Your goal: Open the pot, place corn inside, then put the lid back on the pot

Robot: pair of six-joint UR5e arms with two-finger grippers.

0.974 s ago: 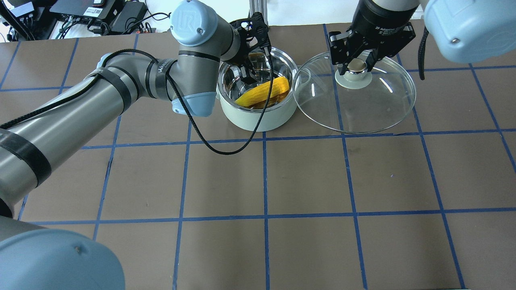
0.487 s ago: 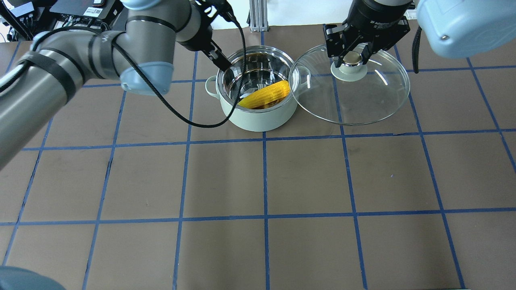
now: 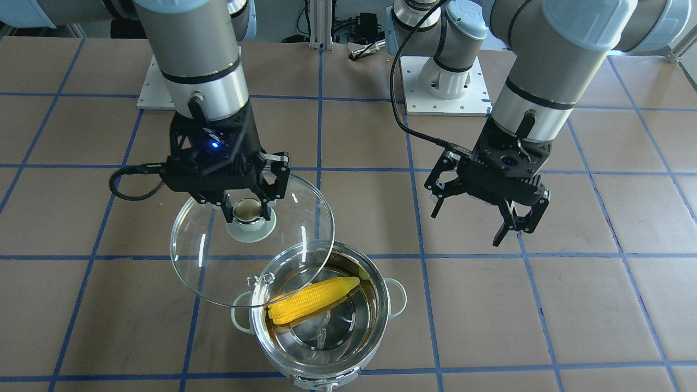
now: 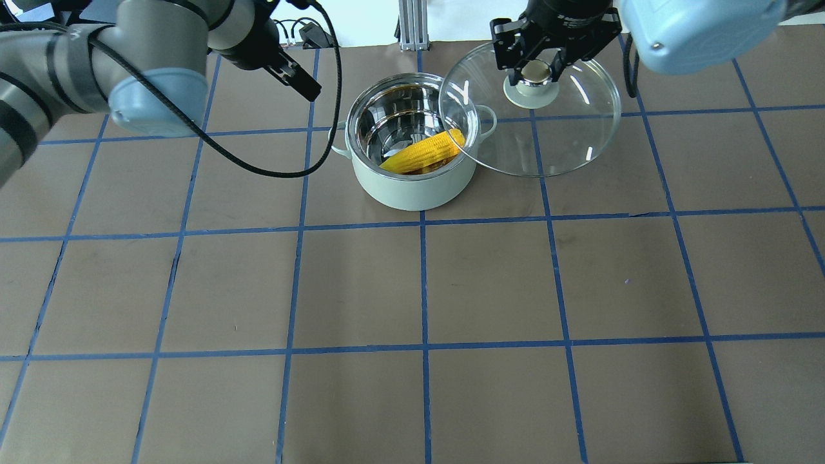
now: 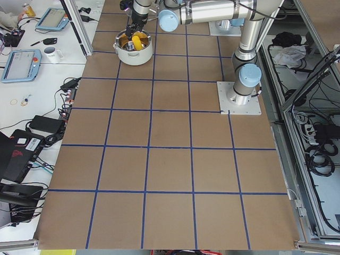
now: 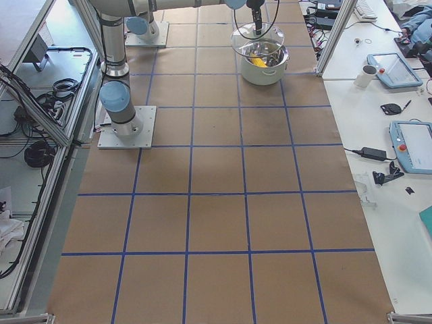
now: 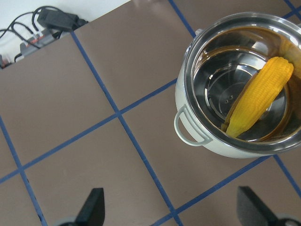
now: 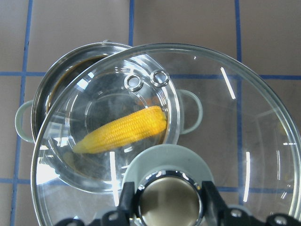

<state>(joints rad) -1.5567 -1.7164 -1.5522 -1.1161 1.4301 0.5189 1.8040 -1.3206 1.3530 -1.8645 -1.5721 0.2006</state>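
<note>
The pot stands by the tabletop edge farthest from the robot. The corn lies slanted inside it, its lower end hidden behind the pot's wall. The right gripper, fingers clamped on the knob, holds the lid raised, overlapping the pot's rim. The left gripper hangs beside the pot, fingers wide and empty, and is partly cut off in the overhead view.

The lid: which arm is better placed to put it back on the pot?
Right. The right gripper holds the lid by its knob, partly over the pot, corn inside. The left gripper is open and empty, off to the side.
</note>
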